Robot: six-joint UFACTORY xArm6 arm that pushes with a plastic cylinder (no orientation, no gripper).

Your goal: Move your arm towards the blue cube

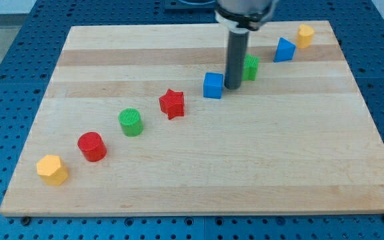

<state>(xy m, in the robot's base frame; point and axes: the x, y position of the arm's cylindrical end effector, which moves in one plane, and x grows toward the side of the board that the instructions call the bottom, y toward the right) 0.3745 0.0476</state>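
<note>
Arm seen only at its lowest part, cut off by the view's top edge. Wrist housing (244, 12): round, wide, w/ light grey-silver shell above and a black collar underneath, approx. cylindrical. From the collar hangs a straight rod (236, 57), dark grey to black, smooth, matte, w/ a faint lighter sheen down one side; same width along its length. My tip (233, 87): plain, blunt, flat-cut end, same dark colour as the rod. No cables, screws or markings can be made out.
</note>
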